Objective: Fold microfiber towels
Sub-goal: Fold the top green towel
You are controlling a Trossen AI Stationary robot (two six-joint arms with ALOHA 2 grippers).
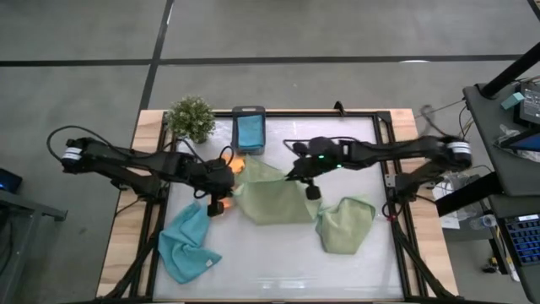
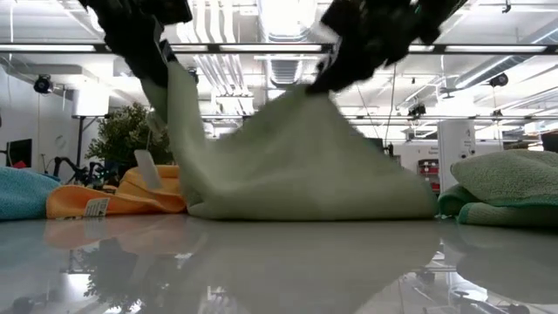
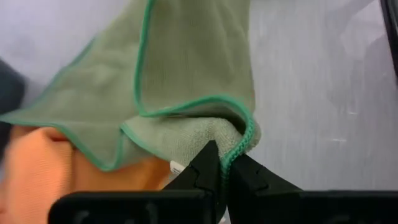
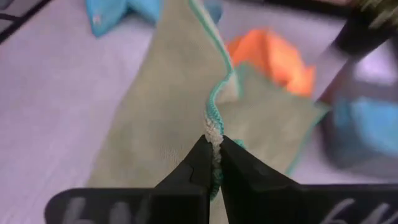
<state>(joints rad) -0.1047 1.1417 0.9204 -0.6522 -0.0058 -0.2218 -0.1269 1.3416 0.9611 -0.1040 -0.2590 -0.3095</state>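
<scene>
A sage green towel [image 1: 272, 201] is held up between both grippers in the middle of the table, with its lower edge [image 2: 305, 214] resting on the tabletop. My left gripper [image 1: 221, 201] is shut on its left end and my right gripper [image 1: 309, 181] on its right end. An orange towel [image 1: 239, 164] lies crumpled just behind the left gripper. A second sage green towel [image 1: 346, 225] lies bunched to the right. A light blue towel [image 1: 187, 247] lies at the near left, and another blue one [image 1: 249, 132] sits in a dark box. My left gripper pinches a bunched, green-hemmed corner of the sage towel [image 3: 239, 138] between its two fingers, slanting down from the table's left. The cloth hangs from it in folds [image 2: 174, 131] down to the table. My right gripper pinches the towel's green-stitched edge [image 4: 213, 124] between its two fingertips, coming from the table's right and slanting down. The edge is gathered at the fingers. From there the cloth slopes down [image 2: 349, 148] to the table, raised like a tent.
A small potted plant [image 1: 191, 118] stands at the far left corner beside the dark box [image 1: 249, 112]. The white work surface [image 1: 278, 270] is bare along its near side. A black frame [image 1: 396, 169] borders the table.
</scene>
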